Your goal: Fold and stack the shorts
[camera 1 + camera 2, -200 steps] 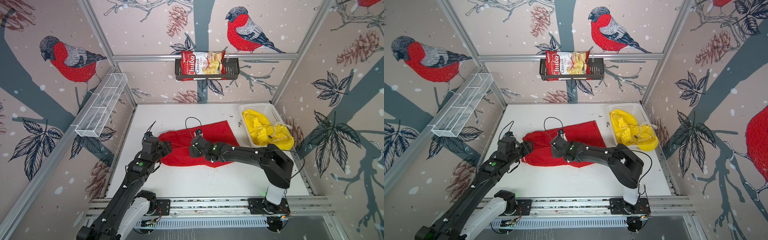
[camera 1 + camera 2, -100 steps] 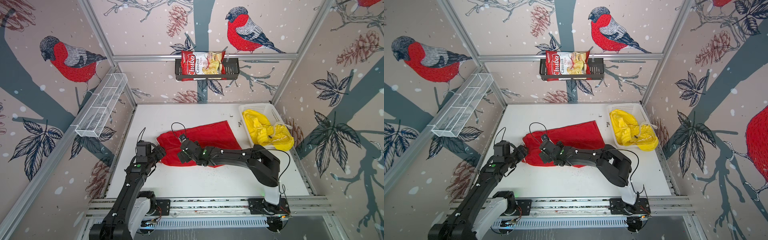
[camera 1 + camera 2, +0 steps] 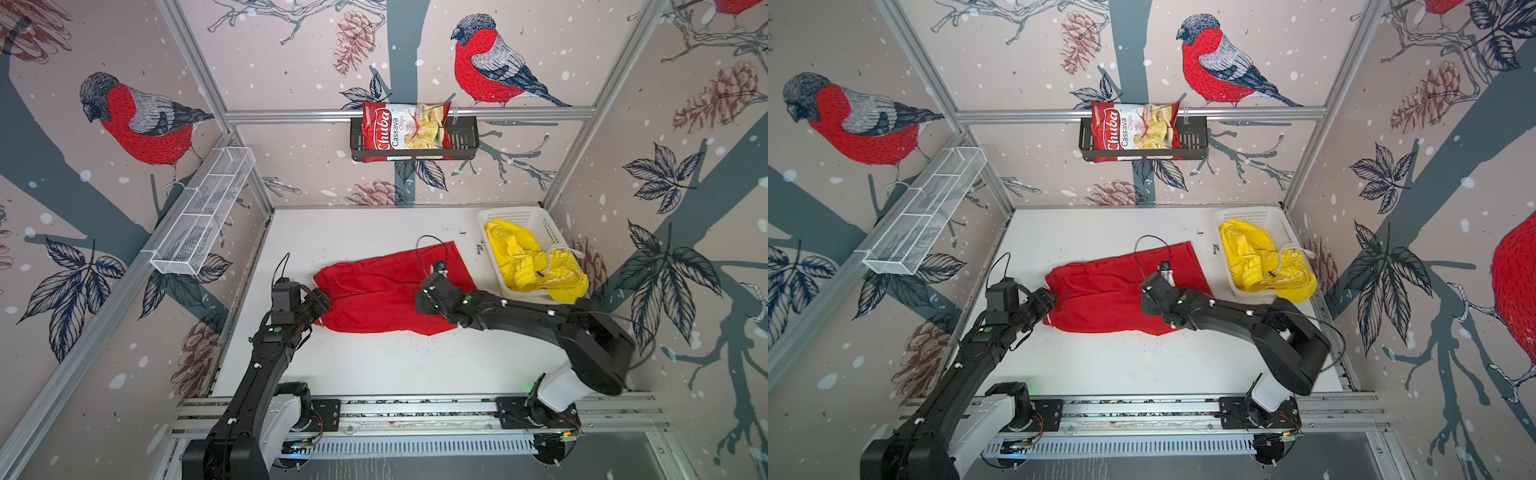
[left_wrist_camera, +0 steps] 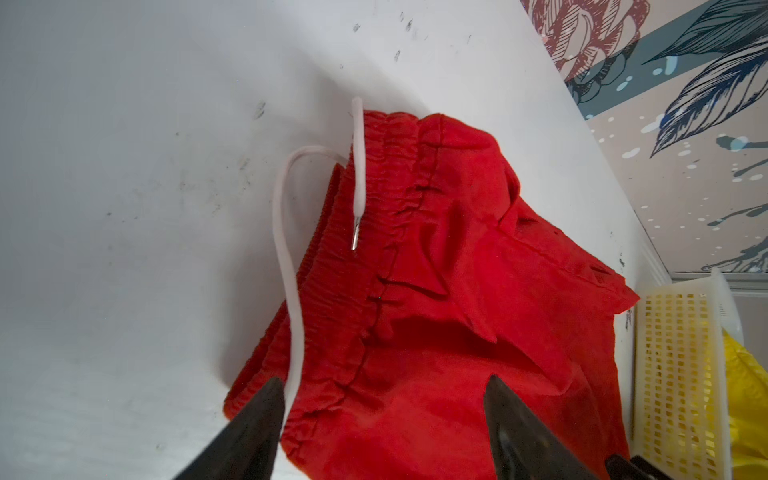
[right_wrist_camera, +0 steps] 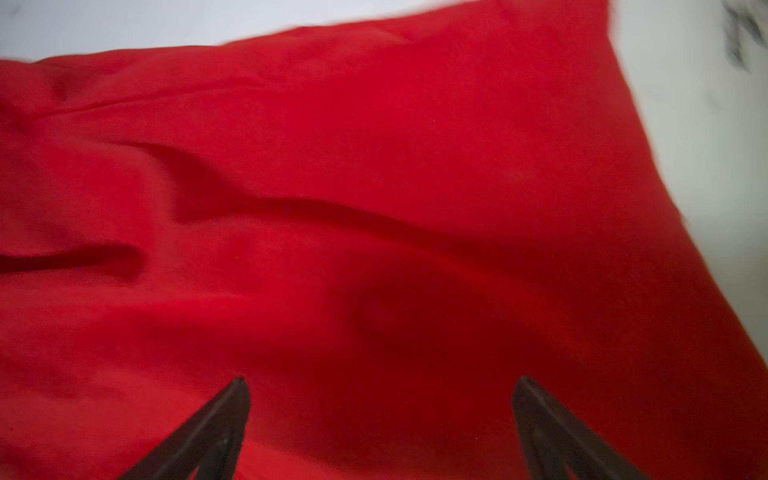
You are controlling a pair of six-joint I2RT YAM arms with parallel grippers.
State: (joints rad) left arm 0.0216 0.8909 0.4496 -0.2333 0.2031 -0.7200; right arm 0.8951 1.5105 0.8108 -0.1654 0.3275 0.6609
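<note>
Risk: the white drawstring (image 4: 286, 232) runs right alongside the left gripper (image 4: 382, 382). Closing here may pinch cord alone, or only the top layer, and skew the fold.

Left gripper and right gripper (image 5: 382, 379) both gape wide, holding nothing, low over the red shorts (image 3: 386, 299).

The red shorts lie flat and lightly creased, just beside the basket (image 3: 519, 214). The yellow shorts (image 3: 532, 262) sit crumpled inside it, spilling over its rim.

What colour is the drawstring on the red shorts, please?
The drawstring is whitish; left wrist view.
</note>
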